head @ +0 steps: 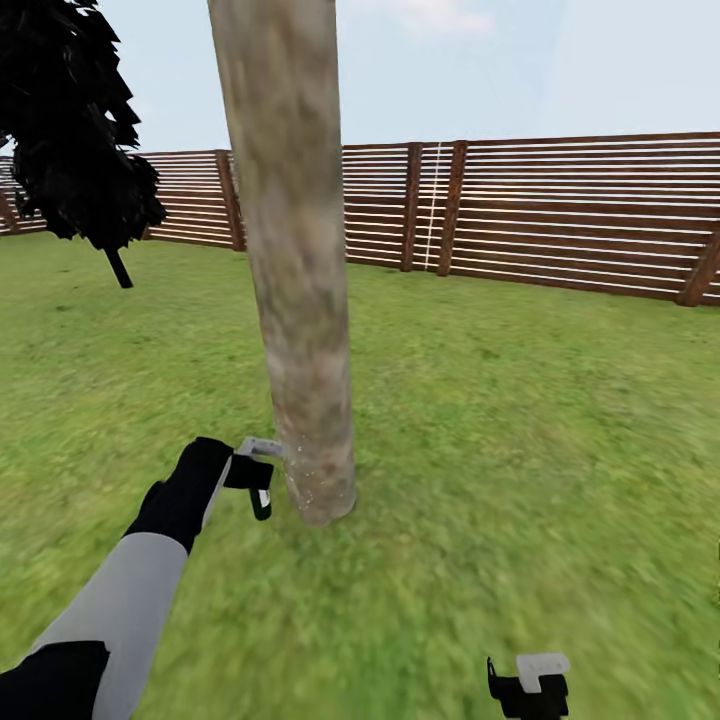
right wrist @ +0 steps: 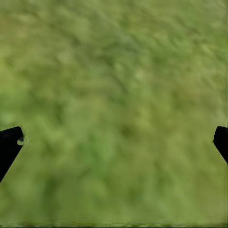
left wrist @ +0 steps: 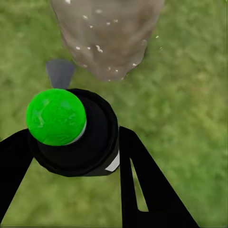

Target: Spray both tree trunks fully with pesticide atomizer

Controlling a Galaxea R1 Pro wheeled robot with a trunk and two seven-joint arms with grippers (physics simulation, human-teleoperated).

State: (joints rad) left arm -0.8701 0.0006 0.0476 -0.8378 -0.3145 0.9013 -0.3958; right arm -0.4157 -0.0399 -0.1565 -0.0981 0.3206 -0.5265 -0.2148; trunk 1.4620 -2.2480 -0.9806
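Left tool grips one atomizer beside one trunk.

No legible text, labels, brands, numbers or signs on any surface in the three views.

place: we are in a fenced garden | ground: green lawn spreading all around us | far side: brown horizontal-slat wooden fence under open sky | near: pale tree trunk | far left: near-black conifer
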